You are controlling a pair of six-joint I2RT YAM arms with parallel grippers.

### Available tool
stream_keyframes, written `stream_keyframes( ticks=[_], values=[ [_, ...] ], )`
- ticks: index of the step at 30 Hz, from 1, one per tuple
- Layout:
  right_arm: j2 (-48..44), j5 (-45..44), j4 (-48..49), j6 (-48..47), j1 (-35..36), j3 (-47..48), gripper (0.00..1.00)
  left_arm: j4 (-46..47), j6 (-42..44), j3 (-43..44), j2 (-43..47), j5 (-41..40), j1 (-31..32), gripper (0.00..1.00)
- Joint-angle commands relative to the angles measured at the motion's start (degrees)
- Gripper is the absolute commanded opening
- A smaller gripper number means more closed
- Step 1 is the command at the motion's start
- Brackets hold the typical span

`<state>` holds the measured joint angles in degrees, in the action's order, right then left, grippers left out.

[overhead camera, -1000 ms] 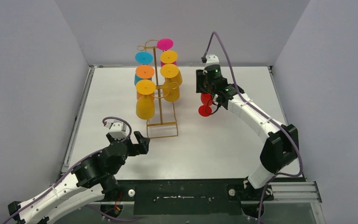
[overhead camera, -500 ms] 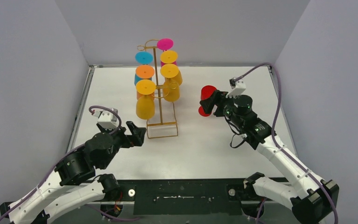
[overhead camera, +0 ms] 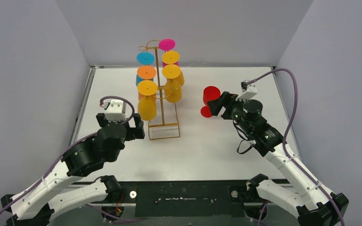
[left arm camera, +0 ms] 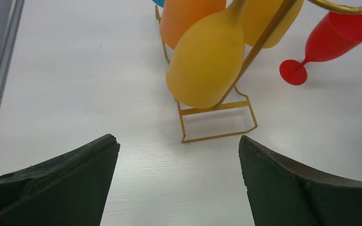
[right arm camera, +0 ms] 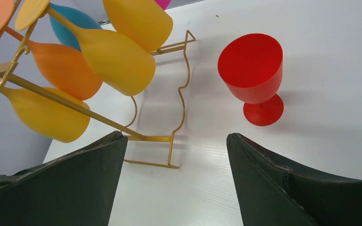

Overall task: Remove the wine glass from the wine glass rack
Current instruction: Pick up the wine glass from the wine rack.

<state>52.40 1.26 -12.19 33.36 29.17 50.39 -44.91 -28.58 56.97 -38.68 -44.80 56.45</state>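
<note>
The gold wire wine glass rack stands on the white table with several glasses hanging upside down. The nearest is a yellow one, also in the left wrist view. A red wine glass stands upright on the table to the right of the rack, also in the right wrist view. My right gripper is open and empty just right of the red glass, apart from it. My left gripper is open and empty, just left of the rack's looped base.
Orange, blue, magenta and more yellow glasses hang on the rack. Grey walls close the table on the left, back and right. The table's raised left edge runs beside the left arm.
The right gripper has drawn back down and to the right, leaving the red glass upright on the table. The left gripper has risen.
</note>
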Motion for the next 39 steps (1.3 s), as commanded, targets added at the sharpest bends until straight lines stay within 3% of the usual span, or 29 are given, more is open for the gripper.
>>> stream_keyframes(
  ticks=[1,4,8,15,18,22,25,28,34,39],
  values=[
    [0.3,-1.8,1.2,1.7,-0.5,0.1,0.8,-0.9,2.9,5.2,-4.3,-6.7,-3.1,0.97],
    [0.2,-2.6,0.1,2.5,-0.4,0.4,0.8,2.5,7.0,7.2,-3.5,-5.3,-10.6,0.97],
    [-0.3,-3.3,-1.2,2.4,-0.5,0.8,0.8,1.8,12.4,11.6,-10.4,3.4,-23.7,0.97],
    [-2.6,-4.7,-3.3,0.6,-0.6,2.0,0.82,10.2,11.9,11.5,-14.9,43.1,-57.8,0.97],
    [-3.8,-4.2,-3.8,-0.9,-0.5,2.8,0.85,12.6,7.1,13.2,-15.7,56.8,-65.9,0.97],
    [-5.7,-3.8,-2.8,-0.5,-0.6,3.0,0.87,17.6,2.2,14.4,-13.2,65.3,-67.2,0.97],
    [-8.8,-3.0,1.7,3.4,-0.5,-0.7,0.99,19.6,-2.1,14.3,-14.1,70.6,-67.2,0.97],
    [-10.8,2.6,6.2,1.4,-0.6,-3.4,1.0,24.1,-6.7,11.0,-14.3,74.9,-67.1,0.97],
    [-10.1,-2.3,3.6,5.9,-0.6,-2.6,1.0,42.2,-17.1,2.2,-12.4,85.7,-66.8,0.93],
    [-9.6,7.2,8.3,4.5,-0.6,-5.3,1.0,43.6,-18.5,2.0,-13.4,86.7,-66.2,0.84]
  ],
)
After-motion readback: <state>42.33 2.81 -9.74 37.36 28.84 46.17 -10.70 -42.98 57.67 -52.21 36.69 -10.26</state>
